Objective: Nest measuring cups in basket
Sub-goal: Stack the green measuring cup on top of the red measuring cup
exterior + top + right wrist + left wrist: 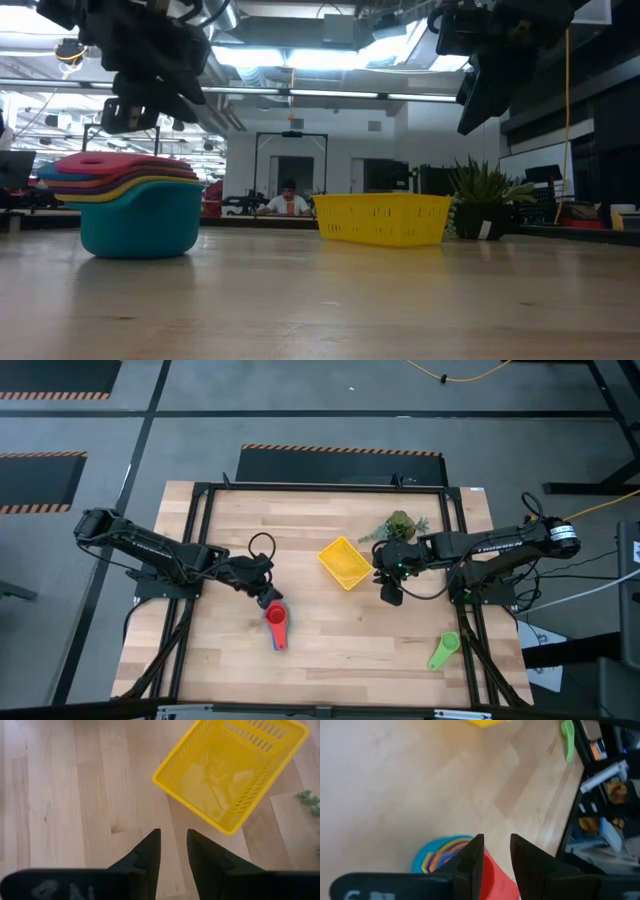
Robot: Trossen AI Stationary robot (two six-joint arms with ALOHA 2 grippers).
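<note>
Cups mostly nested already — a stack of measuring cups [130, 205] sits on the table at the near left, teal bowl at the bottom, then yellow, orange, purple and red rims layered inside it. Stack is still outside the basket [345, 562], which stands empty near the table's middle, well apart from it. One green cup [444, 650] lies alone at the near right edge, handle pointing away from its bowl. So, as I judge it: nesting nearly done, green cup still to be dealt with, and the whole stack yet to go into the basket.

Left gripper [268, 598] hovers just above the stack's far side; fingers slightly apart, red rim showing between and below them in the wrist view, nothing clamped. Right gripper [391, 592] hangs just right of the basket, fingers a narrow gap apart, holding nothing.

Materials — cups are smooth, glossy plastic, round bowls with flat handles. Basket is bright yellow plastic, rectangular, low slotted walls, solid floor. Tabletop [330, 640] is pale wood planking, matte. Leafy plant sprig [400, 525] lies just beyond the basket.
</note>
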